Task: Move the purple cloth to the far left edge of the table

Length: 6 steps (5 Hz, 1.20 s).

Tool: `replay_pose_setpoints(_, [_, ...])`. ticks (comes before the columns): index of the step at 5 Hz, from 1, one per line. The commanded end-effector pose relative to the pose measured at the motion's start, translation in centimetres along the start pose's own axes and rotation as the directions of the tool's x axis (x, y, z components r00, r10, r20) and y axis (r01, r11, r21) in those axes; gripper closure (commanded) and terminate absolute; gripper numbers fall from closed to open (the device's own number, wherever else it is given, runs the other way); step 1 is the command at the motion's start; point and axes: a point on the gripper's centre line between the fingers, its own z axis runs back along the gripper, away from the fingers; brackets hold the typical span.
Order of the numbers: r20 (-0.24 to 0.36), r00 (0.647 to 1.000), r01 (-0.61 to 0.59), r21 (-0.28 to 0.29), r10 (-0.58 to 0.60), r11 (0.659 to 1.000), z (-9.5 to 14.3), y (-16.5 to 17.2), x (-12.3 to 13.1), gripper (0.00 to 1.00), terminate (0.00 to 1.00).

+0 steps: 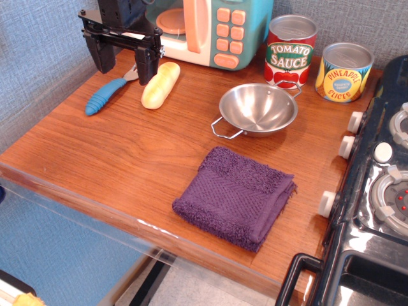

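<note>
The purple cloth (234, 197) lies folded and flat on the reddish-brown table (108, 153), near the front right, just in front of the steel bowl. My gripper (122, 67) hangs above the table's far left corner, well away from the cloth. Its two black fingers point down and stand apart, with nothing between them. A blue-handled tool (107, 94) lies just below it.
A steel bowl (257, 109) stands behind the cloth. A yellow toy bread roll (160, 85) lies by the gripper. A toy microwave (213, 29), a tomato sauce can (290, 51) and a pineapple can (343, 71) line the back. A black toy stove (376, 191) borders the right.
</note>
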Motion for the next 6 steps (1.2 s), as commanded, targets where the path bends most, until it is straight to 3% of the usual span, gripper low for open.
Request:
replay_pose_setpoints(1, [0.000, 1.000, 0.000, 0.000, 0.000, 1.000, 0.0, 0.0, 0.0, 0.00, 0.00])
replay_pose_setpoints(3, [0.039, 0.991, 0.125, -0.014, -0.125, 0.992, 0.9, -6.2, -2.9, 0.00, 0.00])
replay_pose_setpoints(5, [0.045, 0.991, 0.127, -0.069, -0.125, 0.989, 0.6, -12.9, -6.1, 0.00, 0.00])
replay_pose_setpoints(6, [0.034, 0.994, 0.111, -0.072, -0.108, 0.991, -0.4, -14.8, -6.5, 0.00, 0.00])
